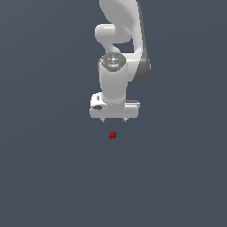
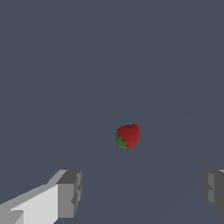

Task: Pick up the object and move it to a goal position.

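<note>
Gripper (image 1: 114,119) spread wide — strawberry (image 1: 112,135) lies apart, ungrasped.

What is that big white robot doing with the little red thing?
The white robot arm is hanging over a tiny strawberry that lies on a plain dark grey floor. Its gripper is open, fingers spread wide, and it holds nothing. In the wrist view the strawberry sits out in front of the two fingertips, not between them, and nothing touches it. So it looks like the robot is getting ready to grab the strawberry, but the pick-up has not happened yet.
</note>
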You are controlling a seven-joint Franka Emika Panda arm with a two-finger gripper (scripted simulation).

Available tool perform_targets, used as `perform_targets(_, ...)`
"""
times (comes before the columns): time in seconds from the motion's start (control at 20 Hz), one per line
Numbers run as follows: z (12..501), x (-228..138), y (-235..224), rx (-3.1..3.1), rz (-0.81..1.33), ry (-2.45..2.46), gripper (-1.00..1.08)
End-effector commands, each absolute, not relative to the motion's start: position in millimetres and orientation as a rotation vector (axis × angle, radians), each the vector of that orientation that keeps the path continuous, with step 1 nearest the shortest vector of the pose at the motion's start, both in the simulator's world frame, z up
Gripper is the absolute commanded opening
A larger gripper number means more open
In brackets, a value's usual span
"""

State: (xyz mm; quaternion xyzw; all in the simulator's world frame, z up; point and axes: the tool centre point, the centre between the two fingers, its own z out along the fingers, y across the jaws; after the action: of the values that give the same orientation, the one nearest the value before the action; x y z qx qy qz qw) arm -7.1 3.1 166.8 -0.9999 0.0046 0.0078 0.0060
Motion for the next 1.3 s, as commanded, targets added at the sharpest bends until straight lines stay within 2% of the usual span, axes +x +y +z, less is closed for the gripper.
perform_targets(0.0, 167, -7, 3, -3.129, 0.024, 0.015, 1.00)
perform_targets(0.5, 181, 2, -14, -3.160, -0.006, 0.041, 1.00)
perform_targets(1.25, 170, 1, -11, -3.142, -0.002, 0.235, 1.00)
